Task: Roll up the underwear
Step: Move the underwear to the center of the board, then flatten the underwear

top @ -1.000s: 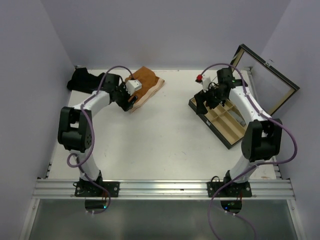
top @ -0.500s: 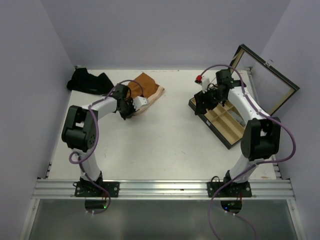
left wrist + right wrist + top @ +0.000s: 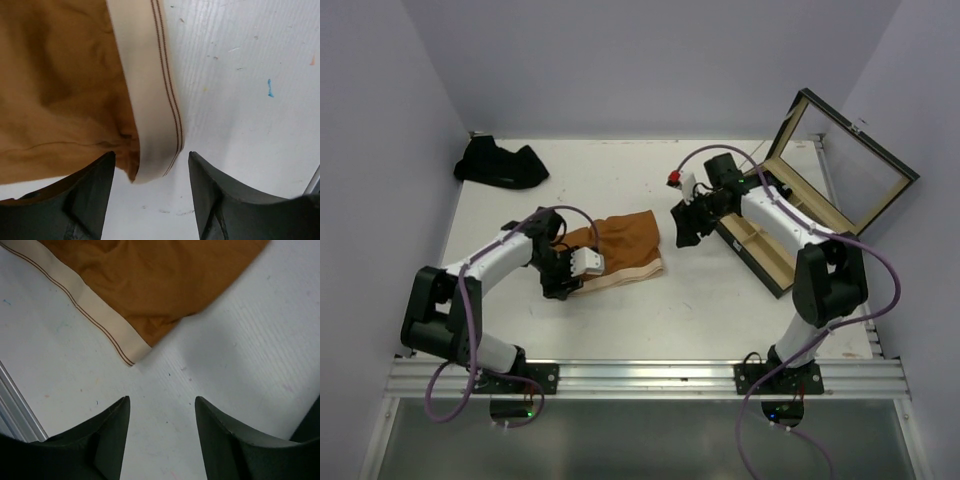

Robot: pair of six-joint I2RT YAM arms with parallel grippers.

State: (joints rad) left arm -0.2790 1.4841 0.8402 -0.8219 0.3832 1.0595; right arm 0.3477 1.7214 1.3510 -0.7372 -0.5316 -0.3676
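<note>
The left end effector point(image 3: 151, 170) stands part open and grips nothing; the end corner of the cream waistband point(image 3: 145, 75) lies between its fingers. The right end effector point(image 3: 161, 405), also part open and empty, hovers just off the opposite corner. The rust-orange underwear point(image 3: 625, 240) lies mid-bench point(image 3: 620, 180), long axis running arm to arm. The left arm is judged nearer.

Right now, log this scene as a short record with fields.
orange briefs: spread unrolled on the table, cream waistband toward the near edge
dark briefs: heaped at the far left corner
box: right side, lid open
left pincer: open, astride one waistband corner
right pincer: open, over bare table beside the other waistband corner
rolling: not begun
</note>
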